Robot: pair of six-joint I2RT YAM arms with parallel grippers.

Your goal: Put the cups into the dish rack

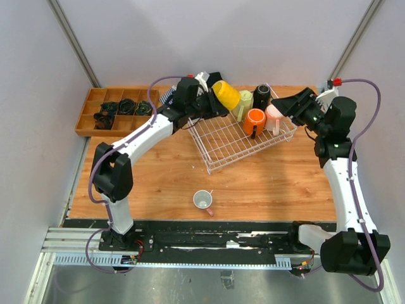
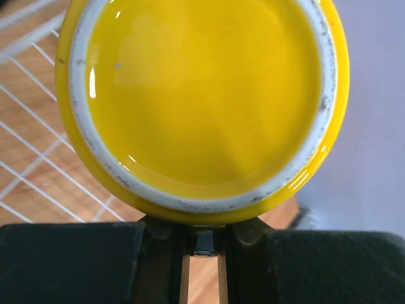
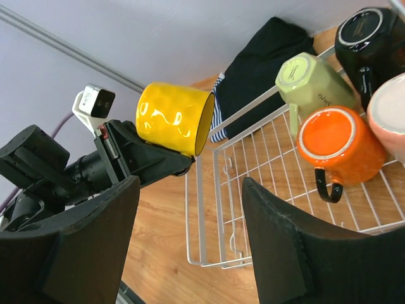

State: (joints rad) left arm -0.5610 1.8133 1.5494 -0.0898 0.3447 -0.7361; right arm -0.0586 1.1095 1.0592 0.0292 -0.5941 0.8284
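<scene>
The left arm stretches far and rightward, its claw (image 1: 214,101) pinching the yellow mug (image 1: 226,95), which tilts above the far left corner of the rack (image 1: 218,147). The right arm bends in from the right, its claw (image 1: 292,105) spread and empty by the rack's right edge. A green mug (image 1: 243,104), black mug (image 1: 262,96), orange mug (image 1: 254,121) and pink mug (image 1: 275,117) crowd the rack's far right side. A small mug (image 1: 202,200) stands on the table (image 1: 272,183), nearer than the rack. From the left wrist the yellow mug's base fills the view, hiding its handle. The right wrist view cuts off the pink mug.
</scene>
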